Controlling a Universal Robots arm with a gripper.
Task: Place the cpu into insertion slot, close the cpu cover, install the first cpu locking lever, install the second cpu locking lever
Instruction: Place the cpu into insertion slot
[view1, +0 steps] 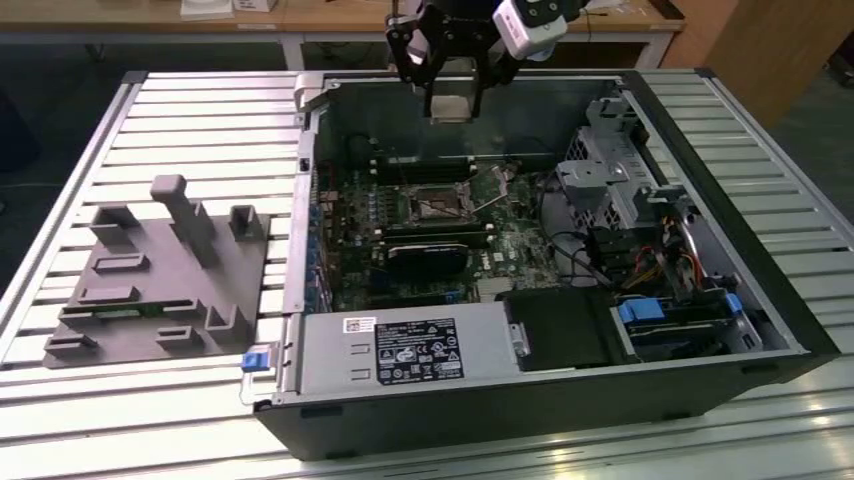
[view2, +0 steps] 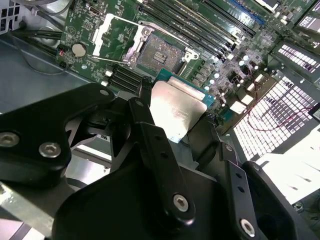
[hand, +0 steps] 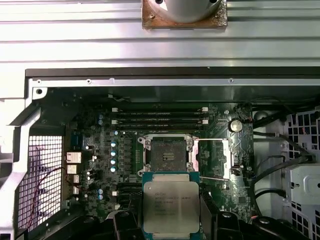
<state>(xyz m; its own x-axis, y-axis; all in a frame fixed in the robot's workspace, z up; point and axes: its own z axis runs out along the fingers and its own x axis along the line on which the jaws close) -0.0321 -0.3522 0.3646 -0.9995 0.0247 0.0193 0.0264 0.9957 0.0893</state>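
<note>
Exterior view: tool (view1: 454, 95) clamped on cpu (view1: 451, 106), up over the case's (view1: 747, 300) far side; insertion slot (view1: 438, 207) lies below, twd camera. Second wrist view: slot bare, ahead of cpu. First wrist view: cpu cover (hand: 212, 157) stands open beside slot.

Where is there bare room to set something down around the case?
At the exterior view's left: bare slats on the far side of the fixture, and more on its near side. The case is crowded with board and cables.
</note>
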